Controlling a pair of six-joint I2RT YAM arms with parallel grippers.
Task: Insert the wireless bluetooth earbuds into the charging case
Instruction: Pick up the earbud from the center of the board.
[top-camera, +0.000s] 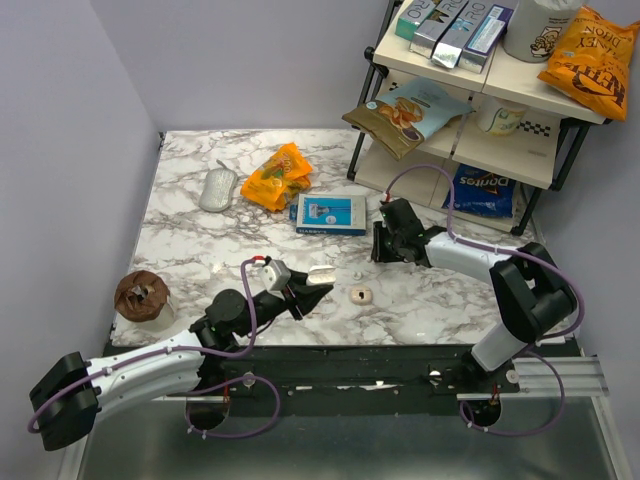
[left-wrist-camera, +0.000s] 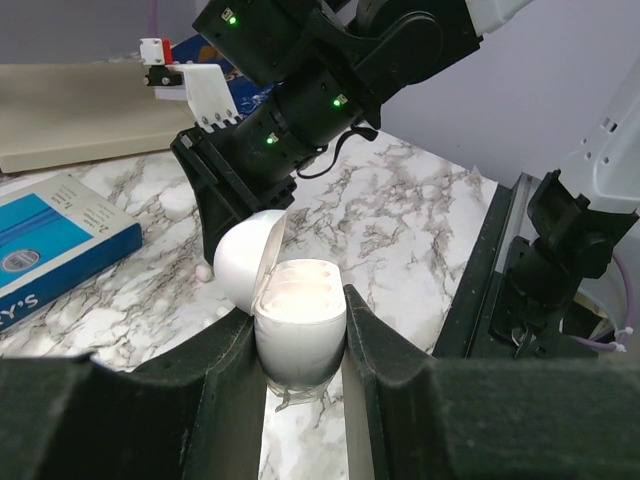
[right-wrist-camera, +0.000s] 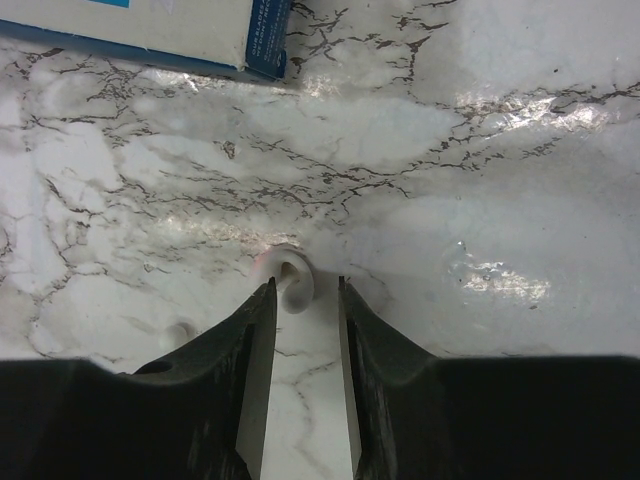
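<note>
My left gripper (top-camera: 316, 284) (left-wrist-camera: 298, 305) is shut on the white charging case (top-camera: 322, 271) (left-wrist-camera: 300, 340), held well above the marble table. Its lid (left-wrist-camera: 245, 265) is flipped open to the back and the pale sockets face up. One cream earbud (top-camera: 360, 295) lies on the table just right of the case. My right gripper (top-camera: 384, 254) (right-wrist-camera: 306, 282) points down at the table right of the blue box. Its jaws stand narrowly apart around a second white earbud (right-wrist-camera: 298, 295), which lies at the fingertips against the left finger (right-wrist-camera: 258, 320), with a gap to the right finger.
A blue-and-white flat box (top-camera: 330, 213) (left-wrist-camera: 50, 250) (right-wrist-camera: 150, 30) lies behind both grippers. A grey-white mouse (top-camera: 218, 188) and an orange snack bag (top-camera: 277, 176) sit at the back left. A brown muffin-like lump (top-camera: 142, 295) is at the left edge. A snack shelf (top-camera: 480, 110) stands back right.
</note>
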